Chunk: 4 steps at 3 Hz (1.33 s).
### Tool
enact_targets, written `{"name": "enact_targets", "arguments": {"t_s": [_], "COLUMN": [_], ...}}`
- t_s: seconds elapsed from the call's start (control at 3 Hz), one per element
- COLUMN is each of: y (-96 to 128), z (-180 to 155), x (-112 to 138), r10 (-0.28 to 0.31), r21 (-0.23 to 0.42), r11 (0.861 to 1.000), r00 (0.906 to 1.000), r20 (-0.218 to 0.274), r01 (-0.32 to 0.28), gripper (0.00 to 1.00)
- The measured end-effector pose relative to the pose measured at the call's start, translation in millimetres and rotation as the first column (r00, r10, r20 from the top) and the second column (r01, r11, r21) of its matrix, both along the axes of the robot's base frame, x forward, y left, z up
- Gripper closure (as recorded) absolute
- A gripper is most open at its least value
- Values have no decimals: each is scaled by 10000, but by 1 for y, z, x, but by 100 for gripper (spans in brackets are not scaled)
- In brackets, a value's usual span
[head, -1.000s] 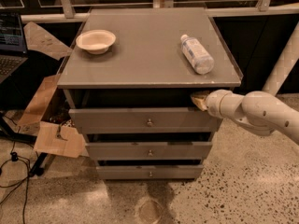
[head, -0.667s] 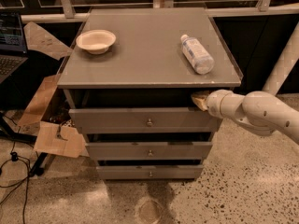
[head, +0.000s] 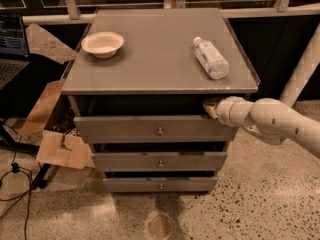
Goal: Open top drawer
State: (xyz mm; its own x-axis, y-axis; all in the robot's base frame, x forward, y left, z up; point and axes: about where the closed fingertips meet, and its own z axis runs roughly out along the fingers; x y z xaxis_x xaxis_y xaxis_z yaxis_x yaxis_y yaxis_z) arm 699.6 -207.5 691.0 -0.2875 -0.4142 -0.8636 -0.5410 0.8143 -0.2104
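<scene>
The top drawer (head: 150,129) is the widest grey front panel with a small round metal knob (head: 160,131) at its centre. It stands pulled out a little, with a dark gap between its upper edge and the cabinet top. My gripper (head: 210,107) reaches in from the right on the white arm (head: 270,121). Its tip sits in that gap at the drawer's upper right corner, just under the cabinet top, well right of the knob.
On the grey cabinet top (head: 155,69) stand a cream bowl (head: 102,43) at back left and a clear plastic bottle (head: 210,58) lying at right. The middle drawer (head: 159,161) and bottom drawer (head: 160,184) sit below. Cardboard (head: 55,146), cables and a laptop (head: 10,49) lie left.
</scene>
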Motion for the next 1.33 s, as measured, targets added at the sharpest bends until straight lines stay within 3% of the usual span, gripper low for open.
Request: {"name": "enact_targets", "arguments": {"t_s": [1.0,1.33], "y": [2,1], "z": [-2,-2], "x": [9,4], "r10": [390,739], "r21": [-702,-1013], "r11": [9967,9918], "r00": [9992,9962], "r20": [-127,-468], "r01": [-398,-783], "gripper": [100,100]}}
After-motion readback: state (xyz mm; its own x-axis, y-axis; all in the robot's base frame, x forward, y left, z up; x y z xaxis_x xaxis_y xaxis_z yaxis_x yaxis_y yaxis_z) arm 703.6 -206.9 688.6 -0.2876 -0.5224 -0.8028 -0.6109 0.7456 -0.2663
